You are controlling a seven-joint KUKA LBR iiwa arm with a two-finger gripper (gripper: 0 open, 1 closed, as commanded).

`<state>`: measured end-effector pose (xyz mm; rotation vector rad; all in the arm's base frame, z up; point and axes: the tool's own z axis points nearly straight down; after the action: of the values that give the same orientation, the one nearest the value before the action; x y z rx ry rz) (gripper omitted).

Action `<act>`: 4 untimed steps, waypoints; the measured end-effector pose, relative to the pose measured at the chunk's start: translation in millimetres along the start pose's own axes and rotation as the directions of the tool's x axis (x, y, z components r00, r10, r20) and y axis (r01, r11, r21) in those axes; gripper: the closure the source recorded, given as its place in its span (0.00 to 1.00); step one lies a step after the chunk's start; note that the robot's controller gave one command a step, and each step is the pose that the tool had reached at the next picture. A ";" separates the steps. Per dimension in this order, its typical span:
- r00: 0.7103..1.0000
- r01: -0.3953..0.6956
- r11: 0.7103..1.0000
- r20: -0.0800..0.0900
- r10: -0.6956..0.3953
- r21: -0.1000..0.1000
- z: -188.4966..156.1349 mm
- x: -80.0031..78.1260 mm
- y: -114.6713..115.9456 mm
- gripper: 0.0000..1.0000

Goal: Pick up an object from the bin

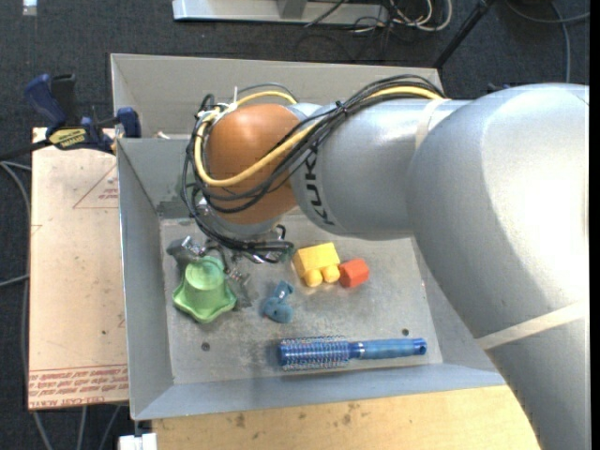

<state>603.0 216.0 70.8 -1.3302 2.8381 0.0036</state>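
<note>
You find the tool (212, 262) low at the left of the bin (141, 279), directly over the green cup (202, 296), which lies against the left wall; you cannot tell whether the tool is open or closed under the orange cover (246, 162); a blue piece (277, 303) lies just beside the cup; a yellow block (316, 263) touches an orange cube (354, 272) mid-bin; a blue brush (349, 350) lies along the near wall.

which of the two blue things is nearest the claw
The small pale-blue knobbly piece, lying close beside the claw; the long blue bristled hairbrush lies farther off, lower in the view.
</note>
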 end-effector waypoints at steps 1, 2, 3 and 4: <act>1.000 -0.003 1.000 -0.002 0.003 -0.001 -0.1 1.0 -1.0 1.00; 1.000 -0.002 1.000 -0.003 0.002 -0.001 0.3 1.2 -0.7 0.00; 0.982 0.187 0.982 0.000 -0.187 0.001 -1.2 47.1 93.0 0.00; 0.790 0.614 0.789 0.000 -0.614 0.018 -5.3 47.3 109.5 0.00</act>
<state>488.6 249.7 75.6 -2.1699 2.2440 -0.0201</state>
